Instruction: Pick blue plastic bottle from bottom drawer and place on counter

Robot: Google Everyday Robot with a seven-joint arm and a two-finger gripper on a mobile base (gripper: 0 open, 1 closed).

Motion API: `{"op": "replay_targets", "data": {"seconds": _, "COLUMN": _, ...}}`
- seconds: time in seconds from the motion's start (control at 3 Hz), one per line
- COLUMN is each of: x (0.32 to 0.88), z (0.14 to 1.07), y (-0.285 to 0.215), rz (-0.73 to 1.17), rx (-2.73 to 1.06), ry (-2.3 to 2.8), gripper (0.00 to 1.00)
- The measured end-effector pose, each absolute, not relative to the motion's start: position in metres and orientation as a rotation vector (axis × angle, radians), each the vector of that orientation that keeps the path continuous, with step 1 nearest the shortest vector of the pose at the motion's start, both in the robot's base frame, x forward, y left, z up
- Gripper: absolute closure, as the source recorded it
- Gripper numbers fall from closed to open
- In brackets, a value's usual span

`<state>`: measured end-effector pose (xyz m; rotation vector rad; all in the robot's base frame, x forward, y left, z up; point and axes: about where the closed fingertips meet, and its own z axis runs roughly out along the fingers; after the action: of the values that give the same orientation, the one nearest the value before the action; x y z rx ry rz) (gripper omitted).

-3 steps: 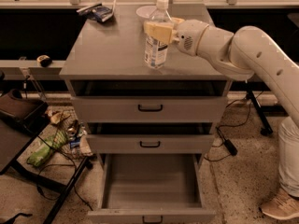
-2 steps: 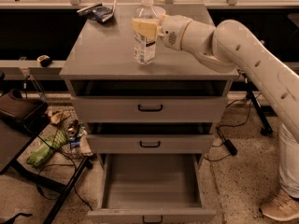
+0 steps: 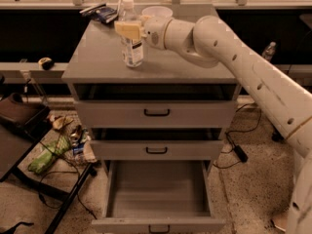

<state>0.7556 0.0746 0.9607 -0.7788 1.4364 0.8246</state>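
Observation:
The blue plastic bottle (image 3: 131, 47) is a clear bottle with a white cap, upright just left of the middle of the counter (image 3: 102, 60). Whether its base touches the top I cannot tell. My gripper (image 3: 128, 29) is shut on the bottle's upper half, reaching in from the right on the white arm (image 3: 229, 57). The bottom drawer (image 3: 156, 189) is pulled out below, its grey inside bare.
A clear bowl (image 3: 156, 12) and a dark packet (image 3: 101, 12) lie at the back of the counter. The two upper drawers (image 3: 156, 113) are shut. A black stand with a green item (image 3: 46, 157) and clutter stands on the floor at the left. Another bottle (image 3: 268, 50) stands at the right.
My gripper has carried the bottle leftward over the counter, from just right of its middle to just left of it.

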Motion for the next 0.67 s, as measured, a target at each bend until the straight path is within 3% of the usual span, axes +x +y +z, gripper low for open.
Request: {"op": "replay_targets", "data": {"seconds": 0.67, "x": 0.7744, "z": 0.9444, "y": 0.1097, "rz": 0.836, "rx": -0.817, "ry": 1.465, "gripper": 1.0}}
